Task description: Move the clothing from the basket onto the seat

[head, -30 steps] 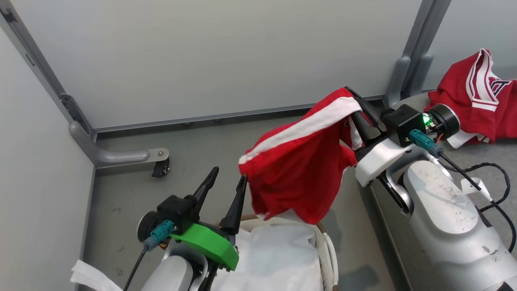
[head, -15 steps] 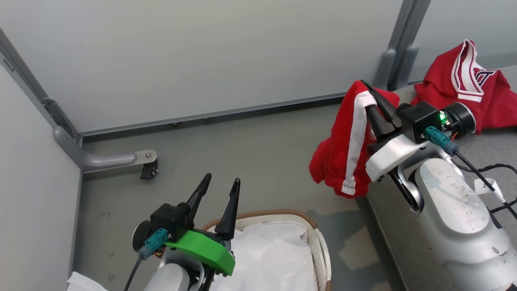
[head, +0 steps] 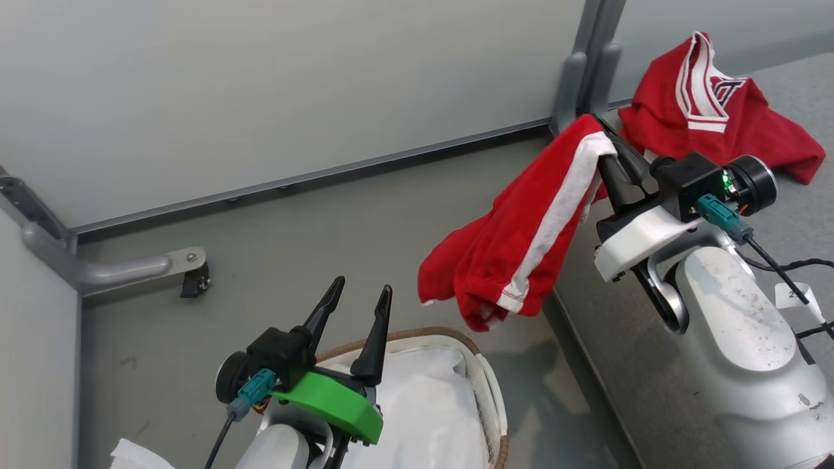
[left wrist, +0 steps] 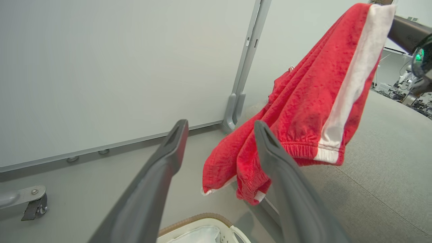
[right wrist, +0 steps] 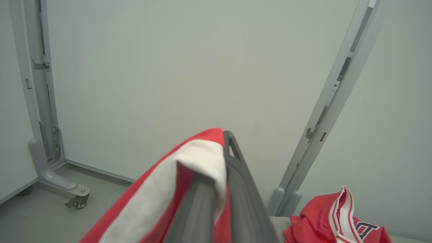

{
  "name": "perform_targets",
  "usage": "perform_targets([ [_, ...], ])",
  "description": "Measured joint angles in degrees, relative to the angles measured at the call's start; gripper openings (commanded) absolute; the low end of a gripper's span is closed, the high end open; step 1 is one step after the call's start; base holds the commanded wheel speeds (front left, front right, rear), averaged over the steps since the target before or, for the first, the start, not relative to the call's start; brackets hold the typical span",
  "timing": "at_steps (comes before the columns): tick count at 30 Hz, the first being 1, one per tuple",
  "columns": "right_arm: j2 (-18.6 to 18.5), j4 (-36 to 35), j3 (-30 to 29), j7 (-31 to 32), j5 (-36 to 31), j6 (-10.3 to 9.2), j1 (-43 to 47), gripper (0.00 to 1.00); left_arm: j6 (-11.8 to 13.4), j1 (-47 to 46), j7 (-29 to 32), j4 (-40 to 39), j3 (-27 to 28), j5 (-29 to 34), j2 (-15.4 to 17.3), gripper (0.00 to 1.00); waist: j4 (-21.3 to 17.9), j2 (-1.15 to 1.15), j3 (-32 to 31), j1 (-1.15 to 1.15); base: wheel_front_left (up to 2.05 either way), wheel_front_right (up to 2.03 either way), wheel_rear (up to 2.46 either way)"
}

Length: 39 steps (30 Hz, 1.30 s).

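Note:
My right gripper [head: 603, 130] is shut on red shorts with a white side stripe [head: 521, 241], which hang from its fingertips over the floor beside the grey seat [head: 808, 221]. The wrist view shows the cloth pinched between the two fingers [right wrist: 233, 168]. A second red garment with white trim and dark lettering [head: 710, 111] lies on the seat at the far right. The cream basket with a brown rim [head: 485, 391] sits below, holding its white liner [head: 423, 404]. Over the basket's left side, my left gripper [head: 361, 296] is open and holds nothing.
Pale partition walls close off the back and left, with a grey post [head: 580, 65] at the seat's corner. A foot bracket with a small caster [head: 192, 280] juts onto the floor at left. A black cable [head: 782, 264] trails over the seat by my right arm.
My right gripper has carried the shorts a little rightward by the seat's edge; the shorts now swing out to the left. The camera has turned right.

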Motion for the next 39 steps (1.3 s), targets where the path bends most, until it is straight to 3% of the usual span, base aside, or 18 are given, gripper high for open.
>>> perform_targets([
  [16,0.5,-1.5,-5.1,0.0,-1.2,0.0,1.8,0.0,0.0,-1.9,0.0,-1.1,-1.8,0.5,-0.1,1.0,-10.0,0.0,4.1,0.0,0.0,0.0,0.0],
  [26,0.3,-3.3,-8.9,0.0,-2.2,0.0,1.4,0.0,0.0,-3.2,0.0,-1.3,-2.6,0.8,-0.1,1.0,-11.6,0.0,7.9,0.0,0.0,0.0,0.0],
  [35,-4.8,-8.4,-18.6,0.0,-5.3,0.0,-8.2,0.0,0.0,-5.3,0.0,-2.2,-2.6,1.4,0.1,1.0,-9.6,0.0,11.5,0.0,0.0,0.0,0.0],
  [39,-9.6,-8.8,-21.9,0.0,-5.3,0.0,-14.8,0.0,0.0,-7.0,0.0,-3.2,-2.8,2.0,0.6,1.0,-8.3,0.0,14.0,0.0,0.0,0.0,0.0],
])
